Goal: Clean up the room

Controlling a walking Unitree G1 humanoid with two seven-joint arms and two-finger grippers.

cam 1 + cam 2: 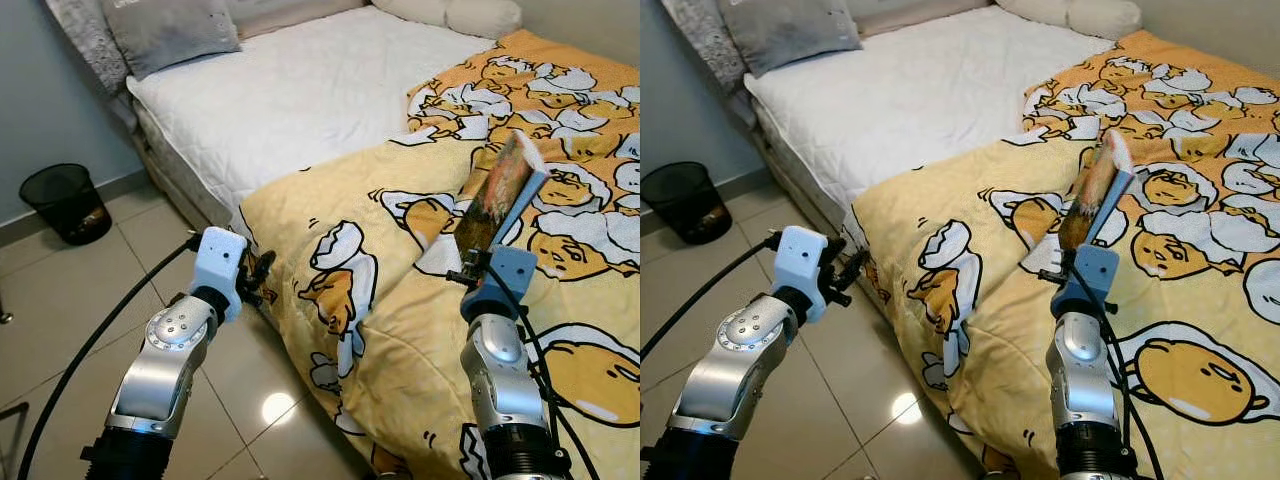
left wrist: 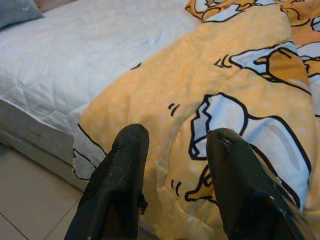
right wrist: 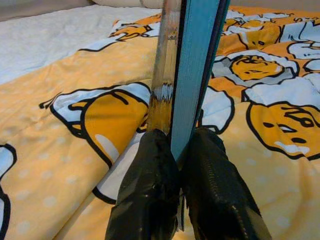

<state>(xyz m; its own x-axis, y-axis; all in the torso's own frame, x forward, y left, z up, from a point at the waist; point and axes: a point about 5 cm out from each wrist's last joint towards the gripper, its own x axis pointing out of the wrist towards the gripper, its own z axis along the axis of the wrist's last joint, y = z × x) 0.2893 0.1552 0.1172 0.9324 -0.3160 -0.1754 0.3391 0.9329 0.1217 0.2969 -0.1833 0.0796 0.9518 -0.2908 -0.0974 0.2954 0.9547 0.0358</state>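
A thin book (image 1: 500, 190) with a blue spine and orange-brown cover stands up edgewise above the yellow cartoon-print blanket (image 1: 400, 330). My right gripper (image 3: 179, 150) is shut on its lower edge, the book (image 3: 192, 65) rising between the two black fingers (image 3: 150, 185). My left gripper (image 2: 172, 145) hangs open at the bed's near corner, over the blanket's hanging edge, holding nothing. In the left eye view it (image 1: 257, 275) sits just left of the blanket's corner.
The white mattress (image 1: 320, 90) lies bare at the back with a grey pillow (image 1: 170, 30) at its head. A black mesh waste bin (image 1: 65, 203) stands on the tiled floor (image 1: 60, 320) by the left wall. A black cable (image 1: 90, 345) trails from my left arm.
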